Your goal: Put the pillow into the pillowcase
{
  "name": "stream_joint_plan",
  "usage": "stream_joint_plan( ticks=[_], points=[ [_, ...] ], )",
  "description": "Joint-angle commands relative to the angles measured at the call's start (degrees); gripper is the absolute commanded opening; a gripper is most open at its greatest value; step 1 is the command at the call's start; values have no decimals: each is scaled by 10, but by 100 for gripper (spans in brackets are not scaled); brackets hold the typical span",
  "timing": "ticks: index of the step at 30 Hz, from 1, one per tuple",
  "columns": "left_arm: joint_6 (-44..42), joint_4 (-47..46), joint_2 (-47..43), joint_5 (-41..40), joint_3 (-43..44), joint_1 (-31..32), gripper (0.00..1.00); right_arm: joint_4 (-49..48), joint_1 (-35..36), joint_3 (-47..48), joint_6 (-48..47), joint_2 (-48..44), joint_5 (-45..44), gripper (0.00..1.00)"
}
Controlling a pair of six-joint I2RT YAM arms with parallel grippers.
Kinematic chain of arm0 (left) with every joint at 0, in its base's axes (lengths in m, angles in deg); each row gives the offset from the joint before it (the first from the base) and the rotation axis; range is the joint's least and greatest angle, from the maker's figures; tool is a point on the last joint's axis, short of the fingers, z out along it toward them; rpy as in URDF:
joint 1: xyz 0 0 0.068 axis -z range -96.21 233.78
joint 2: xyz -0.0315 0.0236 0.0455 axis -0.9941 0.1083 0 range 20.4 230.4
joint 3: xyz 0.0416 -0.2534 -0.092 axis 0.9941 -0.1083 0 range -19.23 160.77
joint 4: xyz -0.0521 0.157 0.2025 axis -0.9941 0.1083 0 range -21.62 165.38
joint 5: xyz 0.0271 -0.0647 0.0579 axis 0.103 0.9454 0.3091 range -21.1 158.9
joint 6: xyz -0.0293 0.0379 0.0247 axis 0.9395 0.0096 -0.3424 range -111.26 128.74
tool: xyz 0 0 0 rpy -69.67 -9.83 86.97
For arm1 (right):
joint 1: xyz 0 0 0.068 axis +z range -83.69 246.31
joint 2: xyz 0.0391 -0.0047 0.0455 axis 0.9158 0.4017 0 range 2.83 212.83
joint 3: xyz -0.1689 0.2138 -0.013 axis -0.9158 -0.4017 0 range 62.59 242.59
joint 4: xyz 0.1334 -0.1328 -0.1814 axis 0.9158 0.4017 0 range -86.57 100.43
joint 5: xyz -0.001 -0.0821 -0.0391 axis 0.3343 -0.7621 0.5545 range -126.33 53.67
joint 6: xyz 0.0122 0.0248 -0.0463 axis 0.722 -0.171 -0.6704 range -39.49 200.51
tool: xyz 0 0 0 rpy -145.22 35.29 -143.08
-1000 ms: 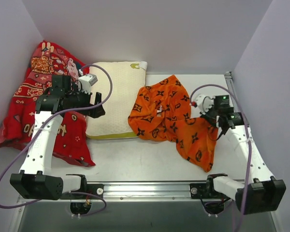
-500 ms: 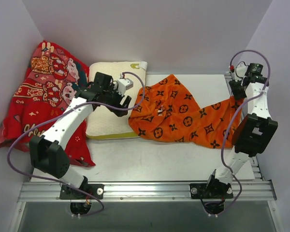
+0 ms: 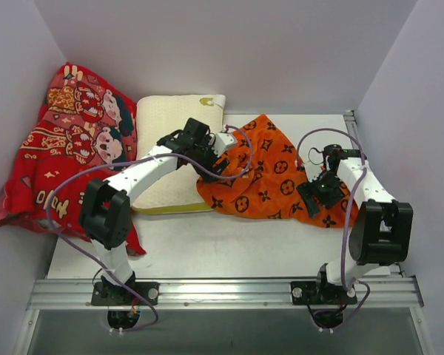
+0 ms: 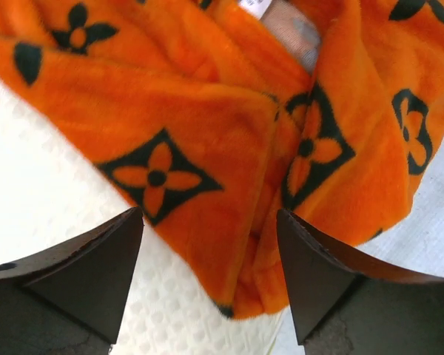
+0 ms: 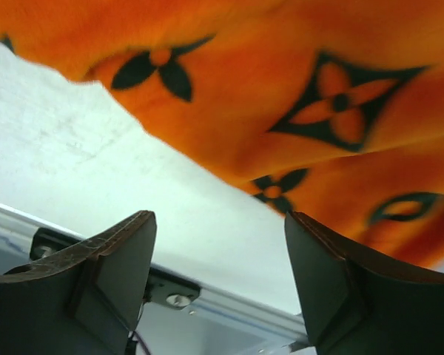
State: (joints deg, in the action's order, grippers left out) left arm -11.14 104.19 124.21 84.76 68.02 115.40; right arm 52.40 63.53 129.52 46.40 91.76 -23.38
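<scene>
Your left gripper point(image 4: 209, 222) hangs with jaws spread, the pillowcase point(image 4: 170, 126) edge between them (probably to find its mouth) and the pillow point(image 4: 37, 192) under one finger. Your right gripper point(image 5: 218, 218), also spread, holds nothing; the pillowcase lies just beyond it.

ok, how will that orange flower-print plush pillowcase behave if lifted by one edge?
Probably floppy: the orange flower-print plush pillowcase lies in soft folds, so it should sag from one grip. Likely light, being thin cloth. Its fuzzy pile suggests it won't slip easily, though a pinch may catch only one layer.
</scene>
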Motion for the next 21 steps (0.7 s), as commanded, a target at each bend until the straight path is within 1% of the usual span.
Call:
stream_joint_plan(
  ticks=[1, 3, 4, 5, 6, 7, 8, 9, 10, 11, 12, 13, 14, 15, 16, 18, 19, 21],
  points=[
    [-53, -46, 19, 0, 26, 27, 80, 1, -10, -58, 21, 17, -9, 70],
    [-60, -49, 35, -34, 39, 34, 73, -32, -16, -73, 24, 47, -48, 67],
    [-61, -48, 50, -45, 44, 36, 68, -36, -26, -80, 22, 58, -57, 63],
    [-61, -47, 56, -55, 49, 36, 58, -41, -33, -80, 22, 70, -66, 60],
    [-60, -48, 62, -79, 50, 35, 51, -52, -40, -80, 22, 91, -81, 57],
    [-64, -47, 63, -87, 51, 34, 45, -56, -46, -70, 20, 104, -90, 46],
    [-64, -47, 61, -93, 52, 32, 28, -59, -62, -62, 19, 115, -97, 37],
    [-62, -46, 56, -95, 47, 30, 16, -61, -70, -52, 19, 139, -105, 28],
    [-54, -45, 37, -87, 43, 23, 4, -61, -79, -38, 19, 150, -117, 6],
    [-49, -48, 22, -78, 34, 18, 0, -61, -96, -10, 18, 162, -124, 0],
    [-46, -48, 5, -66, 15, 14, 0, -62, -106, 7, 17, 183, -128, 0],
    [-37, -47, -31, -37, 1, 11, 0, -62, -114, 23, 13, 190, -149, 0],
    [-33, -48, -52, -27, -14, 5, 0, -63, -121, 56, 10, 196, -153, 0],
    [-31, -47, -91, -21, -29, 5, 0, -64, -138, 73, 9, 208, -158, 0],
    [-30, -47, -112, -16, -65, 5, 0, -64, -144, 90, 10, 214, -163, 0],
    [-24, -42, -168, -7, -103, 4, 0, -65, -161, 137, 10, 225, -176, 0],
    [-14, -36, -183, -2, -133, 3, 0, -66, -166, 151, 11, 226, -179, 0],
    [0, -14, -222, 21, -163, 3, 0, -69, -172, 186, 14, 229, -188, 0]
  ],
)
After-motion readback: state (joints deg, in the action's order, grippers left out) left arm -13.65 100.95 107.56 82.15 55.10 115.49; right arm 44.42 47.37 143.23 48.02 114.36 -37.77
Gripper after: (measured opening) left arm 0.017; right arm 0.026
